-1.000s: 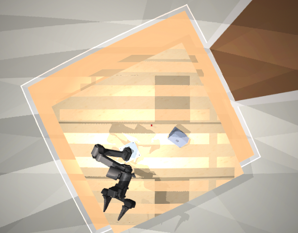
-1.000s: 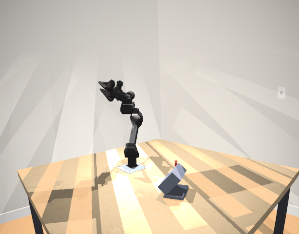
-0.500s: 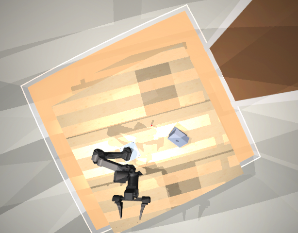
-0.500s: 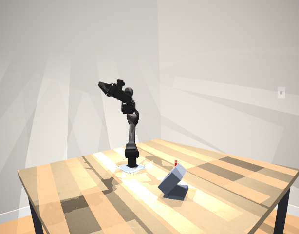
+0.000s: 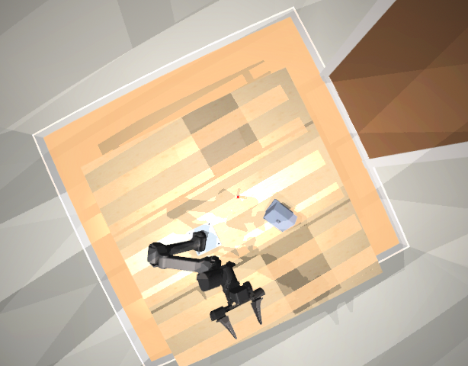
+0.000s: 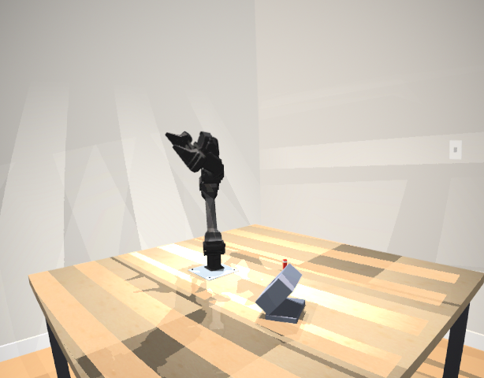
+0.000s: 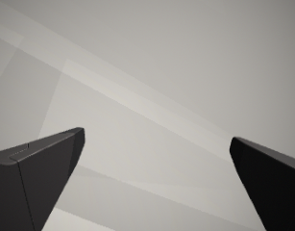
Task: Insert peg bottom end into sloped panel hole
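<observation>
A small red peg stands upright on the table, with a pale band near its top in the exterior view. Its lower part is hidden there behind the sloped panel. The blue-grey sloped panel stands on a flat base. Its hole shows as a small dark spot in the top view; the hole's shape is too small to tell. My gripper is wide open and empty, high up and far from both peg and panel. The wrist view shows only wall between the fingers.
The arm's pale base plate lies on the table, left of the peg and panel in the top and exterior views. The gripper is raised over the table's near edge in the top view. Patches of light and shadow cross the wood.
</observation>
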